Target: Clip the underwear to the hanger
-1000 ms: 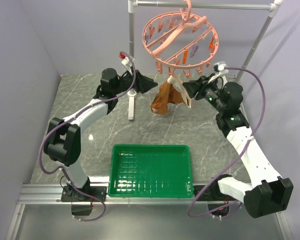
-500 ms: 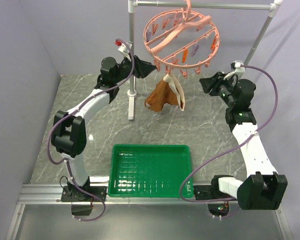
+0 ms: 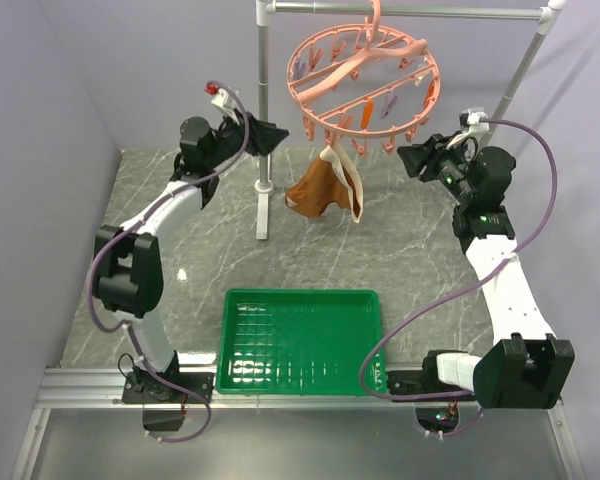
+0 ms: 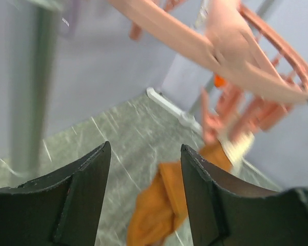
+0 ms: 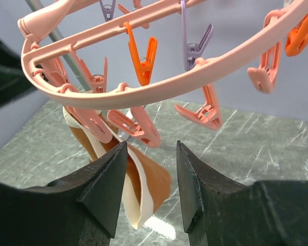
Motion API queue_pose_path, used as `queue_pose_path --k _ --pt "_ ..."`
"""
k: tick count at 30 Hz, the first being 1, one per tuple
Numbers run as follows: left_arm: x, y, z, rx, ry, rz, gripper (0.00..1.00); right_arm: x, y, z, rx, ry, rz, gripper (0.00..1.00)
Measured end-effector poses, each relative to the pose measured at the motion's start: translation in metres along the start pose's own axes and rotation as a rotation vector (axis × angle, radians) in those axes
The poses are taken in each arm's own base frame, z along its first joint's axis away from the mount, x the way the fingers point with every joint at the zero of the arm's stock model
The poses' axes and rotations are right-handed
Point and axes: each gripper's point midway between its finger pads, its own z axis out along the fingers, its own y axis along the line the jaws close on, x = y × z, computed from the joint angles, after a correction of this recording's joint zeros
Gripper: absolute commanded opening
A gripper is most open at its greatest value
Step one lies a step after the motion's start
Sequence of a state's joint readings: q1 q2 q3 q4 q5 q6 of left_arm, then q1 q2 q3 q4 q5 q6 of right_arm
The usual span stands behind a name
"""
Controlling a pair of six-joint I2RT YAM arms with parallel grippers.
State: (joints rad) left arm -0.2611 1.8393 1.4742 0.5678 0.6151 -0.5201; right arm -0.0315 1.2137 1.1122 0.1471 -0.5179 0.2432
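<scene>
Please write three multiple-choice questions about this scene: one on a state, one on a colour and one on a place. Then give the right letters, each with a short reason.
1. In what state is the left claw?
A. shut on the underwear
B. open and holding nothing
C. shut on the tray

2. What colour is the tray?
A. green
B. blue
C. white

3. Where is the underwear?
A. in the tray
B. in the left claw
C. hanging from the hanger

Right letters:
1 B: the left wrist view shows a bare gap between its fingers.
2 A: the top view shows it is green.
3 C: it dangles below the hanger, away from the claw and the tray.
</scene>
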Motion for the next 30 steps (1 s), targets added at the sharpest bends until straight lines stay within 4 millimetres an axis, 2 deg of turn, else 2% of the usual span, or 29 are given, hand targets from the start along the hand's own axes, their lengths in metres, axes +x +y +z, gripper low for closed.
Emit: queue_pose_path --k 4,7,9,13,16,18,19,23,26,30 --pt "0.021 -0.032 -0.018 0.047 0.050 0.062 0.63 -0.010 0.003 0.000 -0.008 -0.016 -0.021 0.46" --pt "0.037 -0.079 -0.029 0.131 0.065 0.138 0.63 -0.031 0.010 0.002 -0.031 -0.045 -0.046 0.45" --pt "0.052 -0.114 -0.032 0.204 0.067 0.180 0.63 -0.054 0.016 0.004 -0.043 -0.078 -0.065 0.45" --pt "0.083 -0.182 -0.018 0.328 0.028 0.235 0.63 -0.087 0.025 0.001 -0.045 -0.136 -0.094 0.48" --pt "0.103 -0.212 -0.001 0.376 -0.011 0.249 0.65 -0.093 0.025 -0.001 -0.032 -0.144 -0.092 0.53" --pt "0.114 -0.220 0.016 0.378 -0.043 0.249 0.66 -0.089 0.022 -0.001 -0.021 -0.126 -0.080 0.56" --pt "0.120 -0.219 0.027 0.369 -0.057 0.247 0.70 -0.086 0.021 -0.001 -0.014 -0.114 -0.073 0.59" --pt "0.130 -0.208 0.059 0.313 -0.115 0.237 0.71 -0.077 0.018 -0.004 0.008 -0.084 -0.059 0.63" --pt "0.123 -0.201 0.081 0.269 -0.171 0.224 0.71 -0.075 0.020 -0.012 0.018 -0.078 -0.061 0.64" --pt "0.110 -0.191 0.098 0.208 -0.226 0.197 0.71 -0.078 0.026 -0.024 0.026 -0.083 -0.070 0.65"
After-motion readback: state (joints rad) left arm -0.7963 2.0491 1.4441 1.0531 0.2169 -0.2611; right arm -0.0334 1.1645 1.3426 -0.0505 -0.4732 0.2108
